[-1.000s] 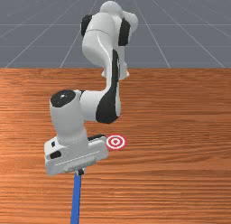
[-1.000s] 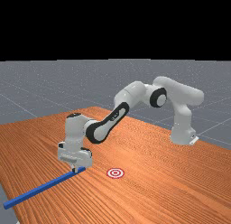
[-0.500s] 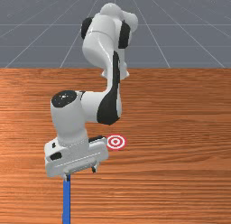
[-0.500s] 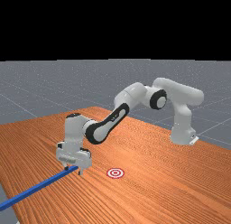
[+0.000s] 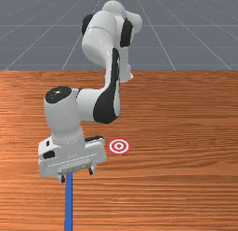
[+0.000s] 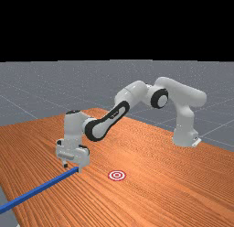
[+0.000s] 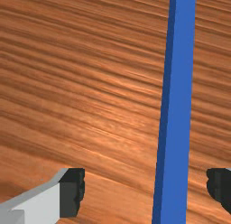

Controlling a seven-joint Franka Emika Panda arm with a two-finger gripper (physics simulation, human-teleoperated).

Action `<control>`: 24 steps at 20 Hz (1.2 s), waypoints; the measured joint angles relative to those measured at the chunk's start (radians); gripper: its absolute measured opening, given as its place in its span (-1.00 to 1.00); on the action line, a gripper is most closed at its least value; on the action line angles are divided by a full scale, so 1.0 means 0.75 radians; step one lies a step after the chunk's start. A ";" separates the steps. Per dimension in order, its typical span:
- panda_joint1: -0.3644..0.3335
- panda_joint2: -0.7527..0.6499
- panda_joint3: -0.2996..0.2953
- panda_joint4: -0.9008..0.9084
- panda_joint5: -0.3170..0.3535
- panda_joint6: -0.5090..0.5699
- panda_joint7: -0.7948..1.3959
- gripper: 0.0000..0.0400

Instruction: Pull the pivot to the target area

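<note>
In the front view the gripper stood wide open, holding nothing, at the end of the bar, which ran off toward six o'clock; the target lay at two.

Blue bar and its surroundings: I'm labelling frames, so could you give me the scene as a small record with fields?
pivot: presumably the long blue bar
end effector: open, fingers spread, the bar seen between them in the wrist view, ungripped
target: red-and-white bullseye, on the end effector's front-view right
surface: orange-brown wooden table
task status: bar off the bullseye
</note>
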 joint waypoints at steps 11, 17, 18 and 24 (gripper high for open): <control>-0.057 0.090 0.055 -0.011 0.033 0.228 -0.151 0.90; -0.046 0.184 0.024 0.181 -0.003 0.071 -0.090 1.00; -0.053 0.227 0.022 0.266 -0.010 0.036 -0.080 0.99; -0.053 0.235 0.040 0.284 -0.015 0.025 -0.152 0.99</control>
